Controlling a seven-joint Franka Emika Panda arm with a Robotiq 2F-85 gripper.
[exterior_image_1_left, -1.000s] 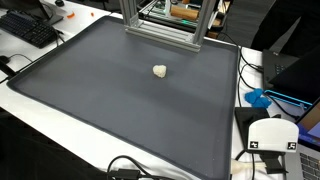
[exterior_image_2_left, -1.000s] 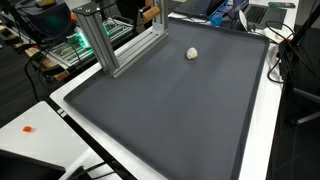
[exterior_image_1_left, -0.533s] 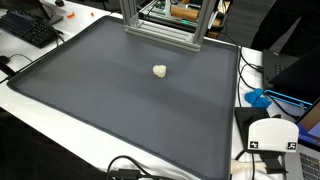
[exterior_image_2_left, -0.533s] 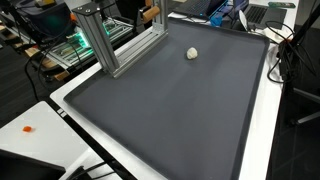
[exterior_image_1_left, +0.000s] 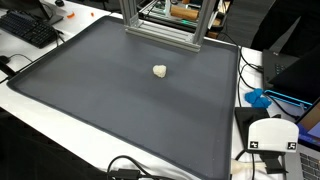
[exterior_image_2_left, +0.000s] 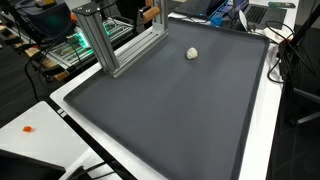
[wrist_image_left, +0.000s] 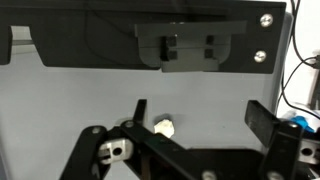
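Out on the dark mat (exterior_image_1_left: 100, 95) that covers the desk (exterior_image_2_left: 268, 120), we've got one small pale lump (exterior_image_1_left: 159, 71). It sits alone toward the end with the metal frame (exterior_image_1_left: 160, 28), well apart from the frame itself.

Any writing? A white box (exterior_image_1_left: 272, 140) just off the mat's corner carries black-and-white square tags, but they're too small for us to read.

The lump looks roundish and knobbly, and we can't tell a long axis or which way it points.

Over to the wrist view now: the claw (wrist_image_left: 200, 118) hangs above the mat with its fingers (wrist_image_left: 140, 112) spread wide, gripping nothing and touching nothing. We see the lump between them in that view, closer to one fingertip and lying on the mat.
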